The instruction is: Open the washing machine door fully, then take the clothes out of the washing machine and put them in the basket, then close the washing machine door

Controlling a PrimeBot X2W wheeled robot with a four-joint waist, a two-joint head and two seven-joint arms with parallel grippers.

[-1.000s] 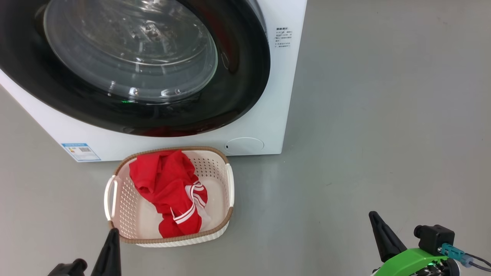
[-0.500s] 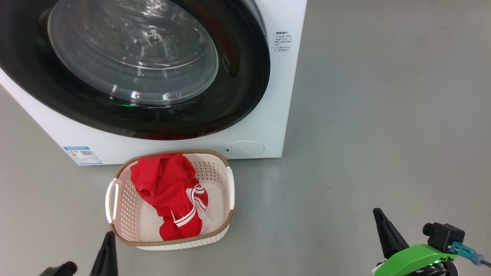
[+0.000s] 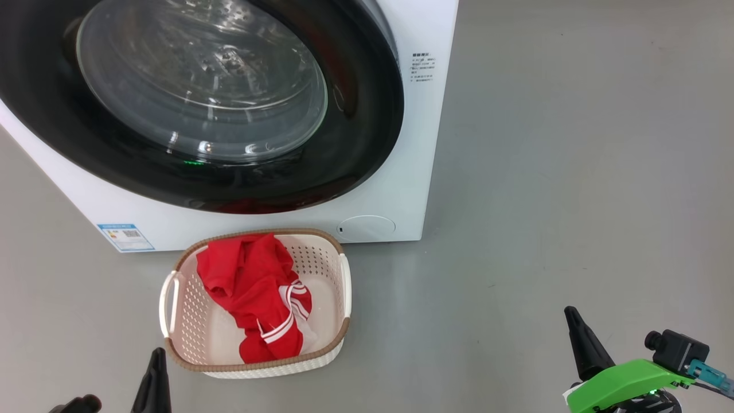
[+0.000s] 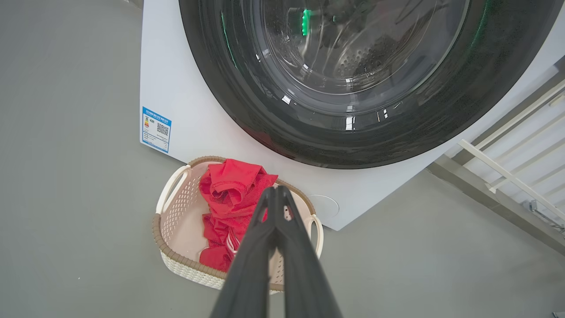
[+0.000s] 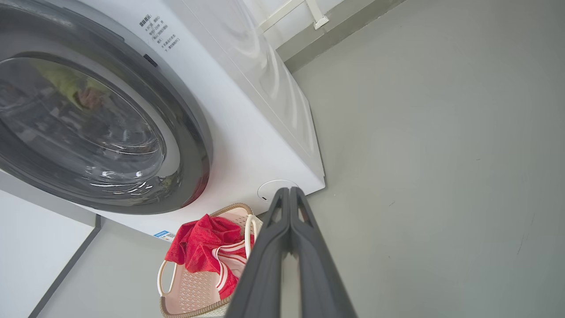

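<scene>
Two pincers sitting pinched shut, empty: left pincer [image 4: 276,191], right pincer [image 5: 289,191]. Red clothes [image 3: 246,287] lying in basket [image 3: 189,312] just before washing machine [image 3: 413,172]; door [image 3: 370,115] looking closed. You're finishing: checking ring sitting flush.

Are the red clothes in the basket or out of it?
In: the clothes lie crumpled inside the basket, which stands before the washing machine.

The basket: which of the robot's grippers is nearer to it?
Left. The left gripper sits just off the near left corner of the basket; the right gripper is well off to its right.
</scene>
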